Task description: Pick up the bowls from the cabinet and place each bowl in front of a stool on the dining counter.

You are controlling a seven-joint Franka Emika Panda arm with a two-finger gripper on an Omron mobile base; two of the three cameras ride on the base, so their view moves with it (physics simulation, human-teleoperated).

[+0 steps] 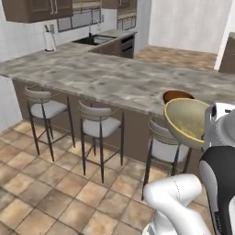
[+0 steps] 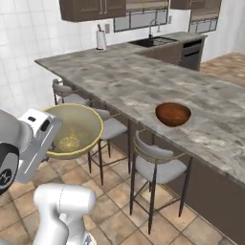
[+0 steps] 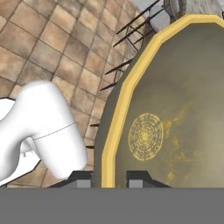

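Two bowls: one olive-beige bowl (image 2: 74, 130) with a yellow rim, one reddish-brown bowl (image 2: 172, 114). Three stools (image 1: 98, 126) along the front of one long marbled counter (image 1: 114, 78). One paper towel roll (image 1: 49, 41) on its holder, one sink (image 1: 95, 40), one robot arm with a single tool (image 3: 109, 178).

Open counter top, crowded edge below

The counter (image 2: 143, 81) is lying broad and mostly bare, offering free passage above its marbled top; a reddish-brown bowl (image 2: 172, 114) is sitting near the near edge, and a paper towel roll (image 2: 100, 39) is standing far off. Three stools (image 1: 97, 126) are lining the near side, their backs blocking any low approach, while tiled floor (image 1: 41, 193) is lying open in front of them.
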